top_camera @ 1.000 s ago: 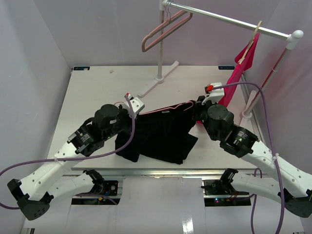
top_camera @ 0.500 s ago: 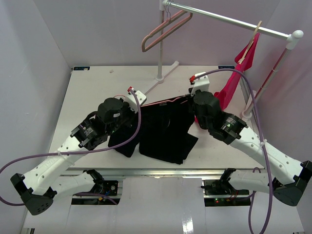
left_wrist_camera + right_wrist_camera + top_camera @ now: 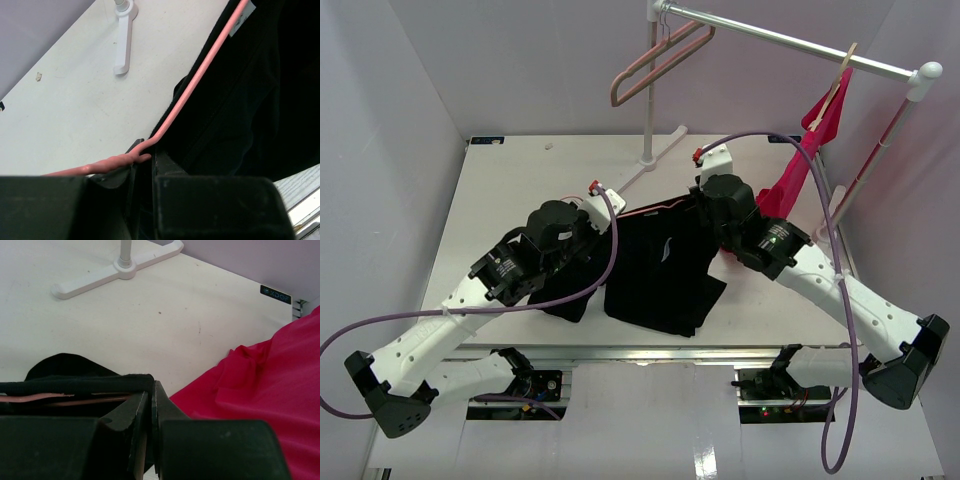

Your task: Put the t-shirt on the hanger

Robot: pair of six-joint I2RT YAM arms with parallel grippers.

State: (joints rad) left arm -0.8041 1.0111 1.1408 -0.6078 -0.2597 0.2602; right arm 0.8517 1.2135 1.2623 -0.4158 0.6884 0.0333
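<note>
The thin salmon-pink wire hanger (image 3: 200,85) is being pinched in the left gripper (image 3: 147,152), the black cloth t-shirt (image 3: 655,275) in the right gripper (image 3: 151,390).

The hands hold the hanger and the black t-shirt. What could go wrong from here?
The left hand pinches the thin salmon-pink wire hanger; the wire may slip or twist. The right hand, shut on the black cloth t-shirt, works beside the red cloth shirt and might snag it.
</note>
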